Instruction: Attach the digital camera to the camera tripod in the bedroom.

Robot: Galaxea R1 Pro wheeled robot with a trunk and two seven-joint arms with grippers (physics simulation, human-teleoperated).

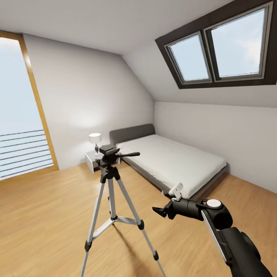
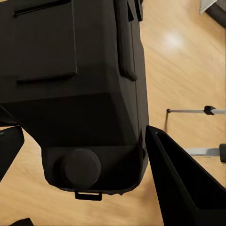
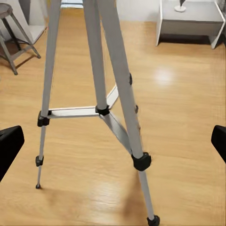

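Window (image 1: pixel 17 111): tall, wood-framed, far left of the camera tripod in the head view; pale horizontal slats across its lower part.
Camera tripod (image 1: pixel 111 192): our landmark. We see it upright on the wood floor (image 1: pixel 46 215), silver-grey legs spread, black head on top with the pan handle pointing toward the bed. In the right wrist view its legs (image 3: pixel 101 89) and centre brace show close up, black feet on the floor.
Digital camera (image 2: pixel 75 94): we see a large black body with a round knob in the left wrist view, lying between the left claw's fingers. We take it for the camera, well apart from the tripod head; part of a tripod leg shows beyond it.
Left gripper (image 2: pixel 80 155): one finger (image 2: pixel 183 183) lies against the black body's side, the other at the opposite edge; we read it as clenched on the digital camera.
Lamp (image 1: pixel 95 139): white, on a small white nightstand (image 1: pixel 90 159) just behind the tripod head.
Stool (image 3: pixel 12 33): grey metal, beyond the tripod in the right wrist view.
Bed (image 1: pixel 173 161): grey frame, white mattress, right of the tripod, against the far wall.
Right gripper (image 1: pixel 159 211): right of the tripod's legs, near them, not touching; fingertips wide apart at the right wrist view's edges, released, nothing held.
Skylight (image 1: pixel 223 46): dark-framed double pane in the sloped ceiling, above and right of the tripod.
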